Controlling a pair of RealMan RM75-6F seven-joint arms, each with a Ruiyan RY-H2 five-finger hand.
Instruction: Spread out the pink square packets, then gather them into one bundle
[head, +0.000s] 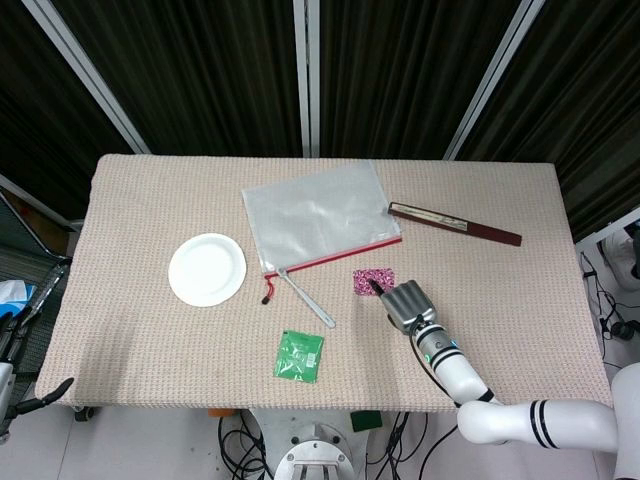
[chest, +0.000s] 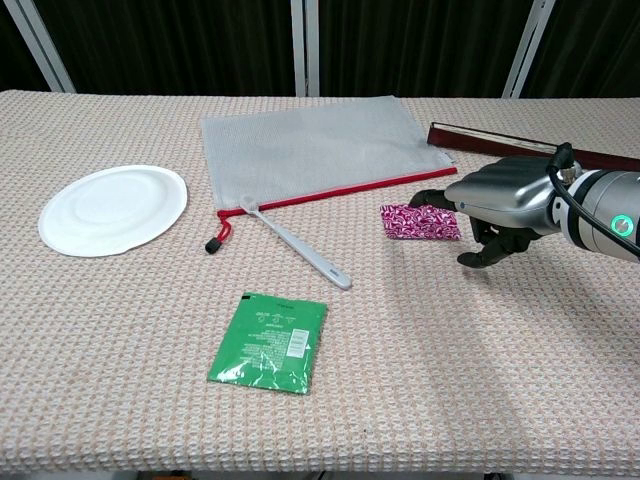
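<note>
Right hand (chest: 497, 212) fingers curled down beside pink packets (chest: 419, 221), contact unclear, left hand unseen.

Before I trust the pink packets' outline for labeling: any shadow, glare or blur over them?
Head view: pink packets small but sharp, right hand fingertips overlapping one edge. Chest view: packets crisp, one fingertip reaches their top edge; soft glare only on the mesh pouch.

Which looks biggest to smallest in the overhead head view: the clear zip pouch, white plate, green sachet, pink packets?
1. clear zip pouch
2. white plate
3. green sachet
4. pink packets, clearly smaller than the sachet and partly covered by the right hand's fingers, but that last ranking is sure.
</note>
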